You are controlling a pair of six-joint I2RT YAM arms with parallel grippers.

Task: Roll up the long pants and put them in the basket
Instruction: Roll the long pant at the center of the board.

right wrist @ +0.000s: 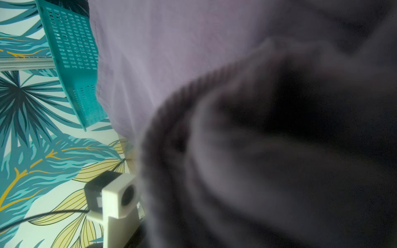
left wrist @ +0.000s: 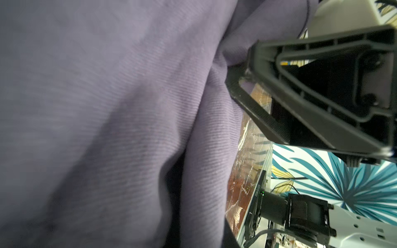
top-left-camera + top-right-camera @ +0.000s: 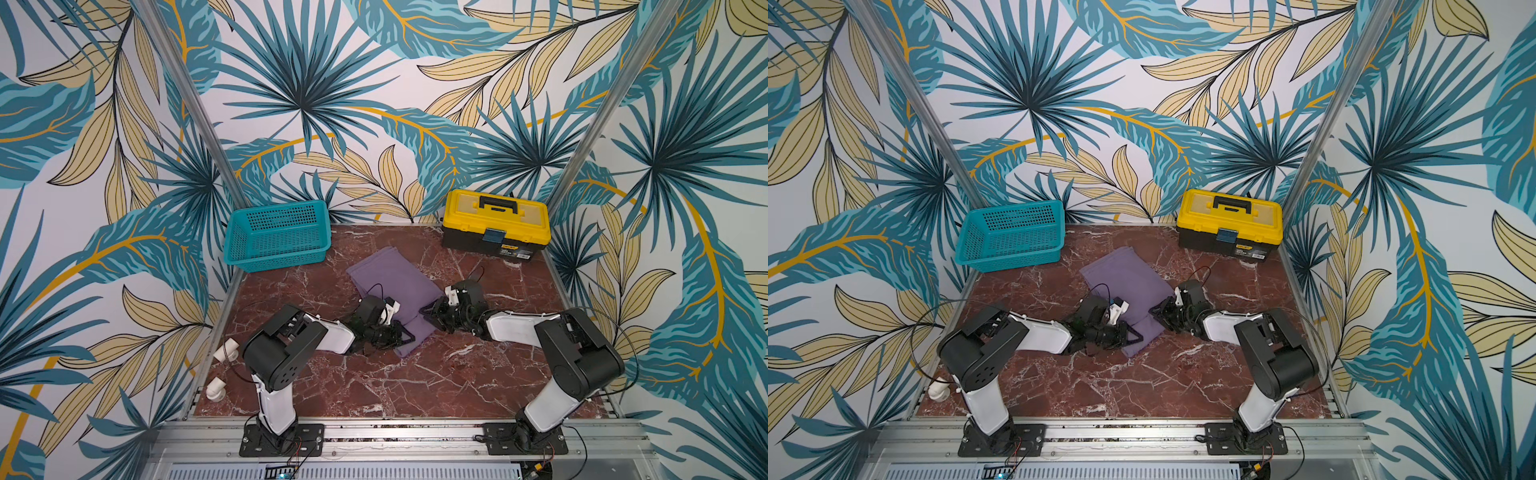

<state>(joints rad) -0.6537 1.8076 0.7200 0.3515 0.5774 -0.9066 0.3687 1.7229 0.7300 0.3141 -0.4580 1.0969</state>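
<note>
The long pants lie folded in a purple strip mid-desk, slanting from near the teal basket at the far left down toward the near middle, well apart from the yellow toolbox at the far right. Both arms are low at the strip's near end, where the cloth is bunched thicker. The right pincer comes in from the right, and the left wrist view shows its fingers closing on a fold of fabric. The left pincer sits against the opposite edge; I cannot tell whether it is spread or pinching. The marbled desk shows red-brown around them
</note>
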